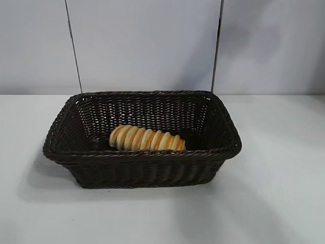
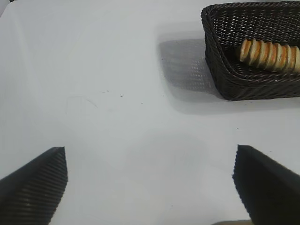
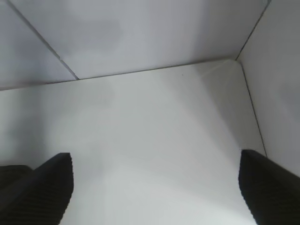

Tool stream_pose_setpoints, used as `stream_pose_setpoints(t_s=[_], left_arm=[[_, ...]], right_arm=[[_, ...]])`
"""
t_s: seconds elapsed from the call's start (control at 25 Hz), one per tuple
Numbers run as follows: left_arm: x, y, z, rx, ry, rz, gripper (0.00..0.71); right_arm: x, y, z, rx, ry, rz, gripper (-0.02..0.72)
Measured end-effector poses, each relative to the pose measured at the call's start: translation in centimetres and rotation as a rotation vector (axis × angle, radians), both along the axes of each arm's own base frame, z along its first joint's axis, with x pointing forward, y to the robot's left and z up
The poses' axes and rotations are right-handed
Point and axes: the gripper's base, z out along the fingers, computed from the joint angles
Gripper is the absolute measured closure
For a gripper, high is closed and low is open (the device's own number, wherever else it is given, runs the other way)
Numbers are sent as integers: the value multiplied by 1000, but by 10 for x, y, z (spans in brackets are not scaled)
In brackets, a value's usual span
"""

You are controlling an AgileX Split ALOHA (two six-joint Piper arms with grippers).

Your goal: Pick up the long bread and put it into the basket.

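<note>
Left gripper (image 2: 150, 187) spread over table (image 2: 117, 117), right gripper (image 3: 154, 187) spread, long bread (image 1: 147, 138) inside basket (image 1: 142, 162)

basket (image 1: 142, 152) open-topped, table (image 1: 274, 193) around it bare

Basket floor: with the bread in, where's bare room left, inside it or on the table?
Inside the basket, floor is bare behind the long bread, toward the far wall; the near wall is crowded. The table lies bare on both sides and in front.

You have one bread (image 1: 147, 138), one basket (image 1: 142, 168), one tabletop (image 1: 274, 193) and two pincers: left (image 2: 150, 187), right (image 3: 154, 187).
</note>
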Motion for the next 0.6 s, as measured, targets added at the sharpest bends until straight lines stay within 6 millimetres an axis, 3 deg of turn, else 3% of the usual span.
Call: stream_pose_setpoints(t_s=[0.08, 0.24, 0.4, 0.6], left_arm=[[0, 0, 0, 0, 0, 0, 16], [0, 0, 0, 0, 0, 0, 16], [0, 0, 0, 0, 0, 0, 16], [0, 0, 0, 0, 0, 0, 16]], right_arm=[[-46, 8, 0, -11, -56, -1, 39], [-116, 21, -24, -41, -170, 3, 42], [-169, 30, -68, -54, -275, 36, 42], [-208, 34, -138, -60, -320, 70, 42]])
